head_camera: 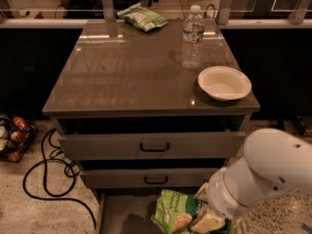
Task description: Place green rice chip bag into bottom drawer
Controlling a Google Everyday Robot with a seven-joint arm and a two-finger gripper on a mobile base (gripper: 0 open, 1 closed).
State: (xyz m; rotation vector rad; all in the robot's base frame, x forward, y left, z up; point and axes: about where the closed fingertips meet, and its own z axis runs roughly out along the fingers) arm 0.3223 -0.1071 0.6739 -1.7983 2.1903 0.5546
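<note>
The green rice chip bag is crinkled, bright green with tan rice-cake pictures, and hangs at the bottom of the camera view over the pulled-out bottom drawer. My gripper comes in from the right on a white arm and is shut on the bag's right side, yellowish fingers against it. The bag sits above the drawer's grey floor, right of its middle. The bag's lower part is cut off by the frame's bottom edge.
The two upper drawers with black handles stand slightly open above. On the cabinet top are a paler green-and-white bag, a water bottle and a white bowl. Black cables and a basket lie on the floor at left.
</note>
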